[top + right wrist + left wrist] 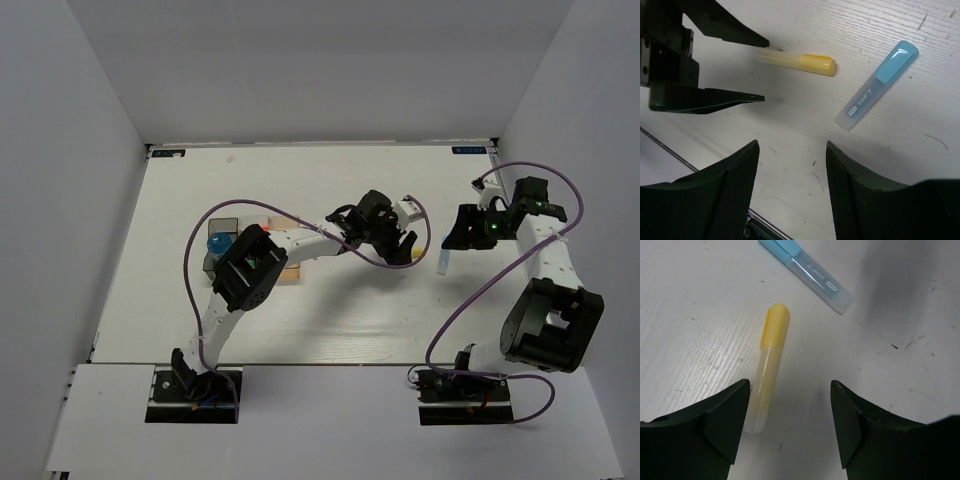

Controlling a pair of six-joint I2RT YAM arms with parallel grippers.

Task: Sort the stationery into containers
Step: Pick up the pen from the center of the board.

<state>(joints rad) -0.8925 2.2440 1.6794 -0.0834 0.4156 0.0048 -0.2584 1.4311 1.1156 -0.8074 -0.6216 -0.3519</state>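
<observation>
A pale yellow stick (769, 365) with a yellow cap lies flat on the white table. My left gripper (790, 385) is open just above it, and the stick's clear end sits by the left finger. A pale blue capped pen (807, 271) lies beyond the stick. In the right wrist view, the yellow stick (800, 61) and the blue pen (875, 85) lie ahead of my open, empty right gripper (792, 145). The row of bins (213, 262) stands at the left, mostly hidden under my left arm. A blue roll (216, 244) sits in one bin.
The left gripper's black fingers (715, 97) show at the left of the right wrist view, close to the right gripper. From above, the two grippers (400, 245) (465, 230) are near each other right of centre, with the blue pen (443, 260) between them.
</observation>
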